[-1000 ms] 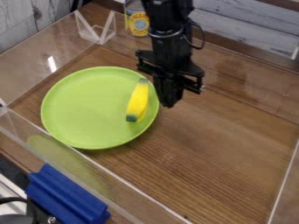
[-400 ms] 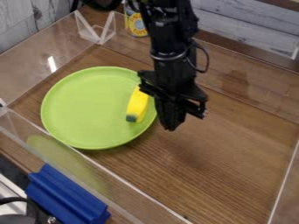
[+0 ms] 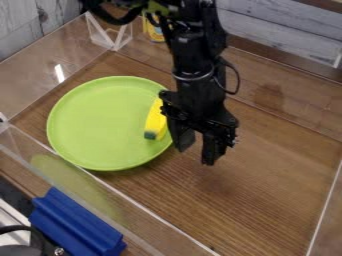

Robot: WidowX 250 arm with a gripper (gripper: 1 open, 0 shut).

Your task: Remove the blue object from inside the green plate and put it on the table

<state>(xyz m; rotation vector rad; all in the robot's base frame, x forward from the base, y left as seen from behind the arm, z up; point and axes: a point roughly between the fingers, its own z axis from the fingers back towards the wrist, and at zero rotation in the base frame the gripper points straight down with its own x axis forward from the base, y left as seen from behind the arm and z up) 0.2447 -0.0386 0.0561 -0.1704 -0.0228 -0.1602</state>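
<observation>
Black, the arm reaches down beside the green plate [image 3: 100, 135]; its tool [image 3: 198, 150] hangs released over the surface [image 3: 241, 205].

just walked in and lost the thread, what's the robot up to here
The robot arm has its open gripper low, just to the right of the green plate in the picture, over the brown table. The yellow, banana-shaped piece is in the plate, partly hidden by the arm. The job is to get it out onto the table, and that isn't done yet.
</observation>
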